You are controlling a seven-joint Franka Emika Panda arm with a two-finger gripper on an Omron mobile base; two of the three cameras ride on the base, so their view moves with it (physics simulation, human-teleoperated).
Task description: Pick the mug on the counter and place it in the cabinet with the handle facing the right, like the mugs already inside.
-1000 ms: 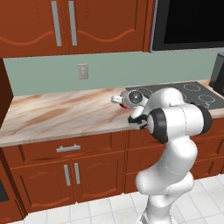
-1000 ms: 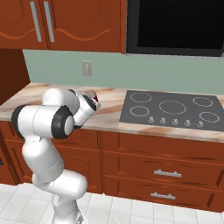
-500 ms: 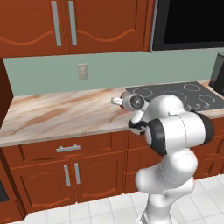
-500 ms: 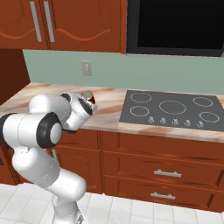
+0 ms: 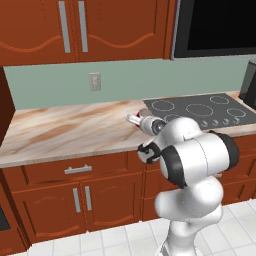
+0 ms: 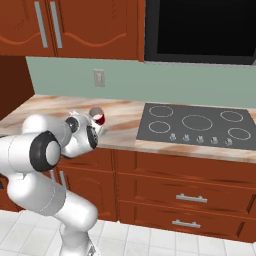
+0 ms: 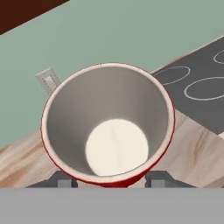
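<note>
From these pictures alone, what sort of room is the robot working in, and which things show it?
A home-style kitchen, rendered. A black cooktop with ring burners is set into a marbled counter, wooden drawers with bar handles run below, and the gripper holds a red mug above it.

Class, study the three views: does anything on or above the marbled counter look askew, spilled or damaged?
One thing: the small red mug with pale interior is tipped, its open mouth facing the hand camera, above the beige marbled stone counter beside the black glass cooktop. It looks empty; nothing appears spilled or broken.
</note>
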